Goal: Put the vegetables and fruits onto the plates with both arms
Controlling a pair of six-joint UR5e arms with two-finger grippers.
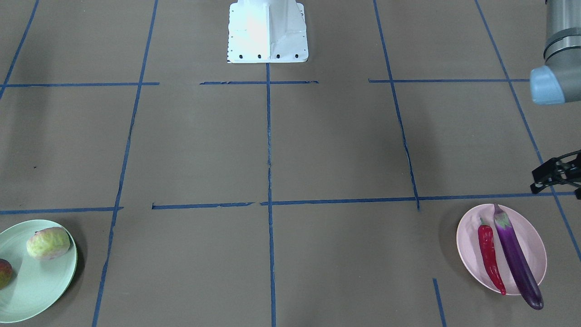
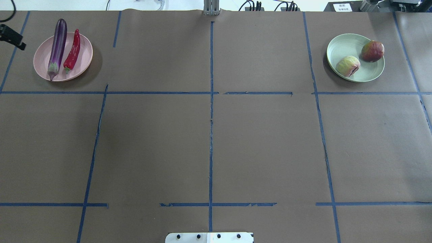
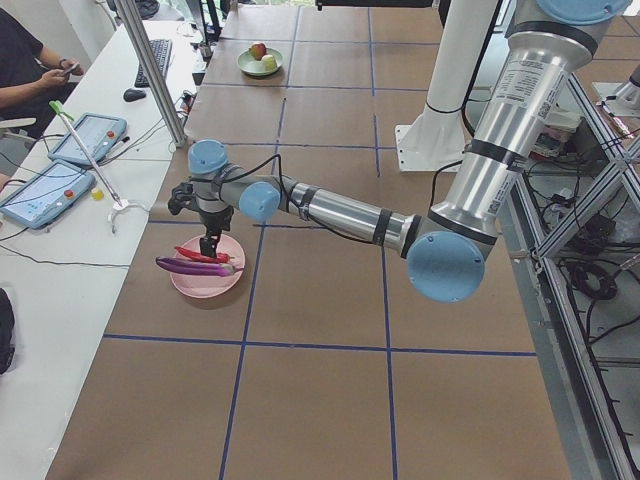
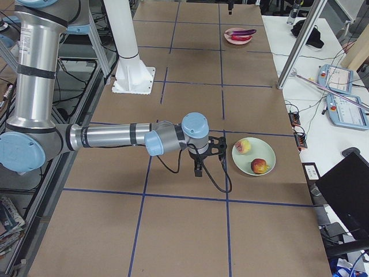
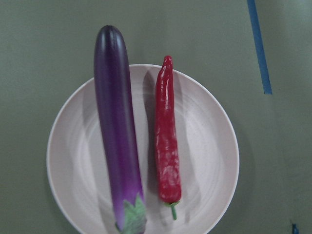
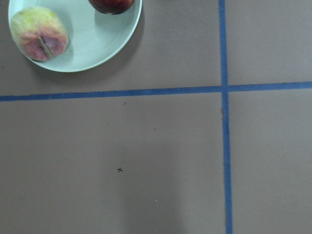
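all seems plated; left end effector [image 1: 539,179] near pink plate [image 1: 532,245] and right end effector [image 4: 198,171], finger gap wide open, should rise straight up

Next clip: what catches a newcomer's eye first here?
A long glossy purple eggplant and a slimmer red chili pepper lie side by side on a pale pink round plate at the far left of the table. At far right, a pale mint green plate holds a green-pink blocky fruit and a round red-blushed fruit. The silver-grey left arm and right arm each reach toward one plate.
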